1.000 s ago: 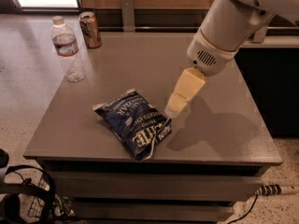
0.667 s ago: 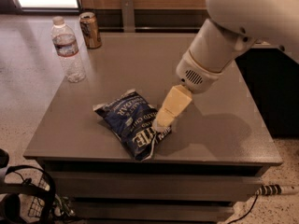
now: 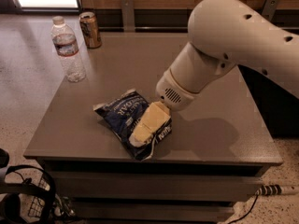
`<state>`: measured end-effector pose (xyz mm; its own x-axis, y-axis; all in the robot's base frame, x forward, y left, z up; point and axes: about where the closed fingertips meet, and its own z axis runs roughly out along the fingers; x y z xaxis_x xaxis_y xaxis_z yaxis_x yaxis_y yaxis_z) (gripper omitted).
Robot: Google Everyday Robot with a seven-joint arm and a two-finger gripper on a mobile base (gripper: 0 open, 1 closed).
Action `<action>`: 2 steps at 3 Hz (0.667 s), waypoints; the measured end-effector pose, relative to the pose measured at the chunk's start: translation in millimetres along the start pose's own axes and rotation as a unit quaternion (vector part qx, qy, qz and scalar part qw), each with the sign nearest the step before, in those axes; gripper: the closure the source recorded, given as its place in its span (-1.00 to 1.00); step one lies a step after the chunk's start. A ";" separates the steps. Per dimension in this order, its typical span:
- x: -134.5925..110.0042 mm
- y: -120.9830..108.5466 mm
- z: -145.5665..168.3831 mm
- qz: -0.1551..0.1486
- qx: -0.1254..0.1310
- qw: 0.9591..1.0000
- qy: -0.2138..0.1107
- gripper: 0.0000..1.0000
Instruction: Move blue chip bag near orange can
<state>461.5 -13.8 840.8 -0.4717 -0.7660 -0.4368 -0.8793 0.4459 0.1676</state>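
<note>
The blue chip bag [image 3: 122, 120] lies flat near the front of the grey table [image 3: 219, 139], dark navy foil with white lettering. My gripper [image 3: 141, 133], cream-coloured at the end of the big white arm [image 3: 224, 50], is down on the right half of the bag and covers part of it. The orange can [image 3: 90, 29] stands upright at the table's far left corner, well away from the bag.
A clear plastic water bottle [image 3: 68, 49] stands at the left edge, left of the can and the bag. The table's front edge runs just below the bag. Cables and a wire basket [image 3: 28, 197] lie on the floor at the lower left.
My arm has swung left and down; the gripper moved from beside the bag's right edge onto the bag. The bag, can and bottle have stayed put.
</note>
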 end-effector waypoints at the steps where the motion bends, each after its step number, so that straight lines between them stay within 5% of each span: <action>1: -9.9 15.6 16.6 -0.012 -0.018 1.000 -0.010 -1.00; 2: -17.5 26.7 27.6 -0.027 -0.020 0.999 -0.012 -0.63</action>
<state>448.2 24.3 828.5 -0.4224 -0.7765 -0.4676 -0.9055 0.3848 0.1790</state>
